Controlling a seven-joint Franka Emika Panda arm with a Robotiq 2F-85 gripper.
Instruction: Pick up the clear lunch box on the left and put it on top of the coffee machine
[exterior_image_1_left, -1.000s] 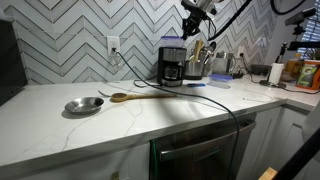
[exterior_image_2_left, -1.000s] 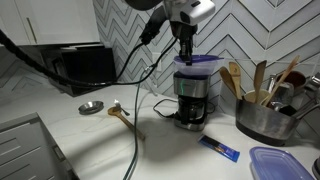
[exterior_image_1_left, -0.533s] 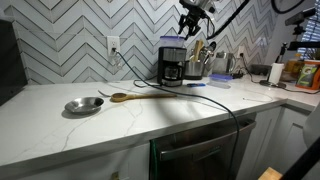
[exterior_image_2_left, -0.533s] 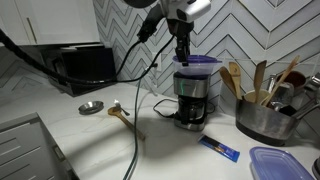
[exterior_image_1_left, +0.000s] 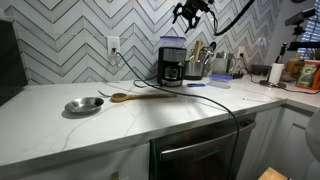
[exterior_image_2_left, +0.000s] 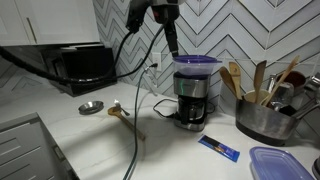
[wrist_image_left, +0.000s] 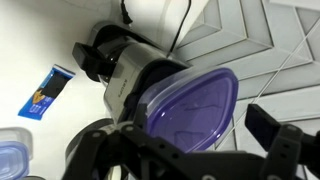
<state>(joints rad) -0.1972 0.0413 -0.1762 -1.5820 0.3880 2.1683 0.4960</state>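
Hand (exterior_image_2_left: 172, 47) risen, one lunch box (exterior_image_2_left: 197, 62) atop coffee machine (exterior_image_2_left: 192, 100)

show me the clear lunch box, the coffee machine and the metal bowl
clear lunch box (wrist_image_left: 190, 105): wrist view, middle of purple lid
coffee machine (exterior_image_2_left: 192, 100): an exterior view, its front
metal bowl (exterior_image_1_left: 83, 105): an exterior view, its middle

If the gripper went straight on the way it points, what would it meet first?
Probably the purple lid of the clear lunch box on the coffee machine, right below the open gripper; depth is uncertain.
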